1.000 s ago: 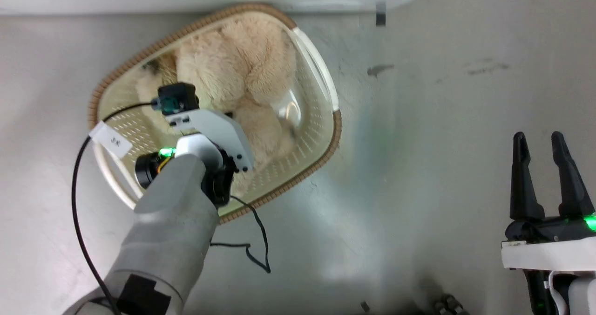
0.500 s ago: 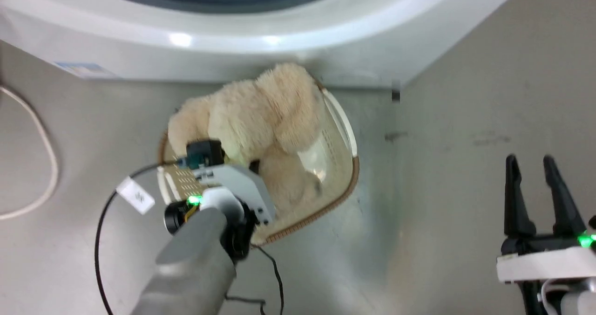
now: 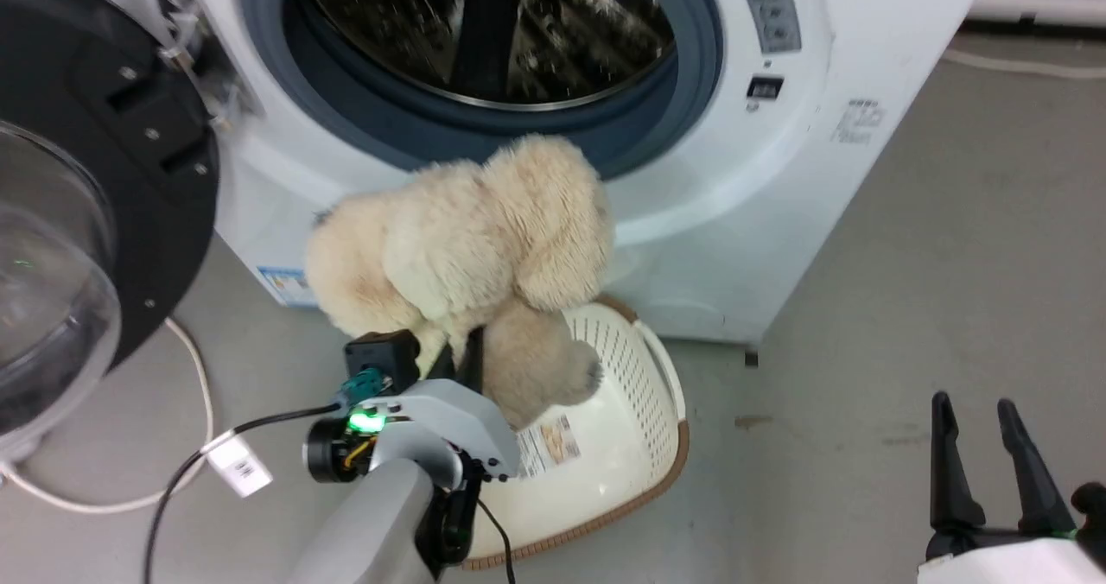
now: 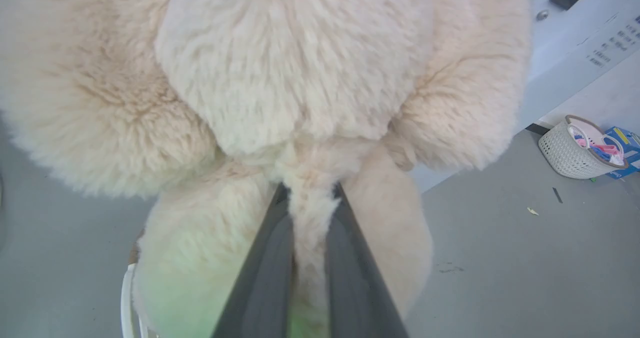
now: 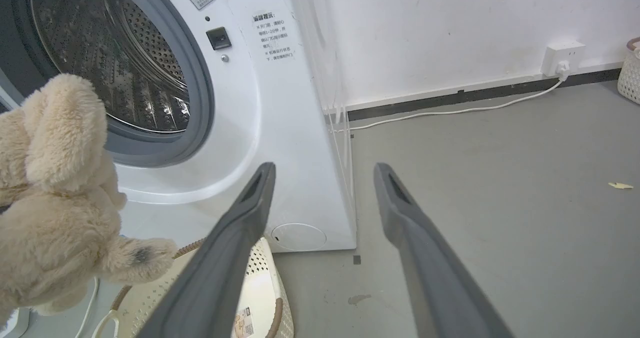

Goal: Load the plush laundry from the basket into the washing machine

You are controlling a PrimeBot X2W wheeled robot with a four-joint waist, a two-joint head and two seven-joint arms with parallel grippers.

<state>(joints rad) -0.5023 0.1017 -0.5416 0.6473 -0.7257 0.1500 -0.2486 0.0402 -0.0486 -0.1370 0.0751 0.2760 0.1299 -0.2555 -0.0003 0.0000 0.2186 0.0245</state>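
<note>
- Head view: your left tool [image 3: 462,355] held the plush toy [image 3: 467,238] above the basket [image 3: 639,411], just below the washing machine [image 3: 778,178] opening, apparently placed for loading.
- Left wrist view: jaws narrow, pinching a fold of fur.
- Right wrist view: your right tool [image 5: 322,170] stood wide and empty, well apart from the toy.

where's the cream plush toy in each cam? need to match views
Head view: fluffy cream-beige plush toy, centre, before the white front-loading washing machine.
Left wrist view: upper and middle frame, pinched in the left claw.
Right wrist view: left edge.
Shared landmark: that washing machine.
</note>
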